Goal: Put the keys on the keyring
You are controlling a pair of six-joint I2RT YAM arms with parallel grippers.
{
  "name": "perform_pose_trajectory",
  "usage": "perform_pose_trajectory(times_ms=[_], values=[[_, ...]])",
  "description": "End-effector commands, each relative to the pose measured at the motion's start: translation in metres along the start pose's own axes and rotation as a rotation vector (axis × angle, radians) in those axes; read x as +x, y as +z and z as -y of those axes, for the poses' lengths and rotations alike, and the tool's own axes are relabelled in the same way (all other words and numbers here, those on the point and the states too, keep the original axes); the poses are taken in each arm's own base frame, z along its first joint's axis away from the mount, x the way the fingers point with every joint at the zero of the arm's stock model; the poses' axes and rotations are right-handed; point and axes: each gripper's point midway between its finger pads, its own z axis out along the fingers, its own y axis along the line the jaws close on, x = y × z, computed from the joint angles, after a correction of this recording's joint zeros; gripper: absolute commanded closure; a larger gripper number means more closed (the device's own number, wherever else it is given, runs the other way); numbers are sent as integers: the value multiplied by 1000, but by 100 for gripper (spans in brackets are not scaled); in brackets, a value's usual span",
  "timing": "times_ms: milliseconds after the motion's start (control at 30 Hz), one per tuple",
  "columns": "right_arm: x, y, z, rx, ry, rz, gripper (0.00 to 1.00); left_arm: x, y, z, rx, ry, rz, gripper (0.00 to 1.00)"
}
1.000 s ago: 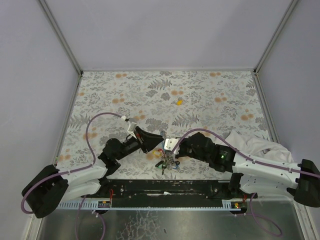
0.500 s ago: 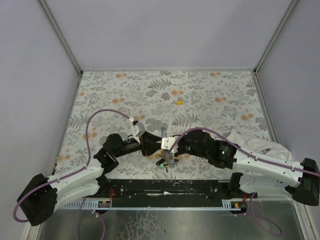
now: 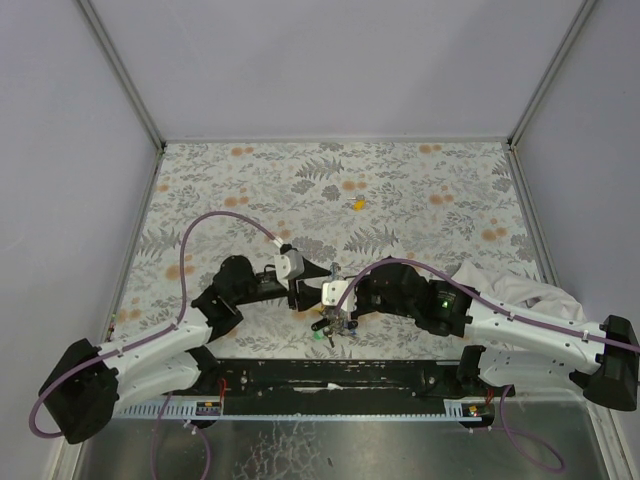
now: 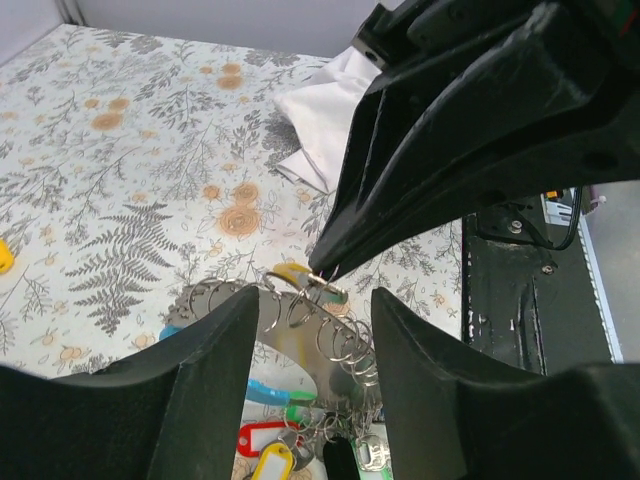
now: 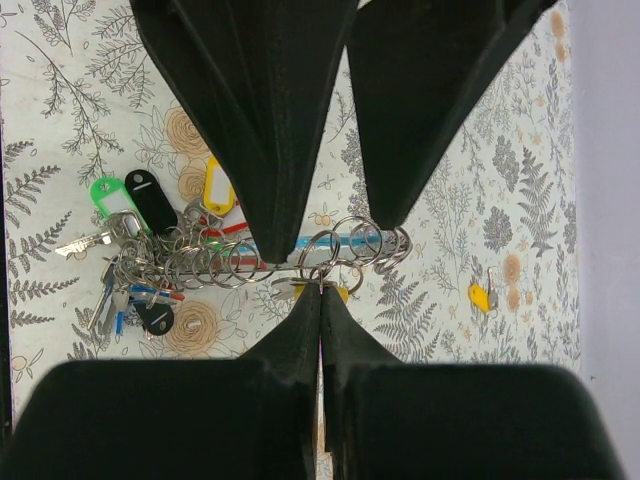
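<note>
The right gripper (image 5: 321, 292) has its fingers pressed shut on the keyring (image 5: 335, 262), near the front edge of the table (image 3: 450, 200) between the two arms. The left gripper (image 4: 316, 296) is parted, one finger either side of the rings. The keys (image 5: 130, 275) bunch at the chain's end, and one yellow key (image 3: 356, 204) lies well apart.

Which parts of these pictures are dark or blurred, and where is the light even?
Top external: even, soft light, the table sharp, the keys too small to resolve. Left wrist: the left gripper's fingers dark and soft. Right wrist: the right gripper's fingers black, no detail; the metal rings sharp.
</note>
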Motion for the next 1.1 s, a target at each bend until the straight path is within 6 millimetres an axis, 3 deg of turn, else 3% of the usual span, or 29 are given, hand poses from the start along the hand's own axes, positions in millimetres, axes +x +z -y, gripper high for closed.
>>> perform_pose_trajectory(times_ms=[0, 700, 933, 1067], values=[[-34, -10, 20, 47, -14, 99, 100, -18, 6, 4, 72, 95, 24, 50], [-36, -14, 22, 57, -17, 109, 100, 8, 14, 6, 140, 76, -79, 59], [-36, -14, 22, 54, -12, 108, 100, 7, 16, 7, 150, 64, -85, 76], [-35, -13, 21, 49, -7, 101, 100, 4, 16, 9, 157, 59, -76, 92]])
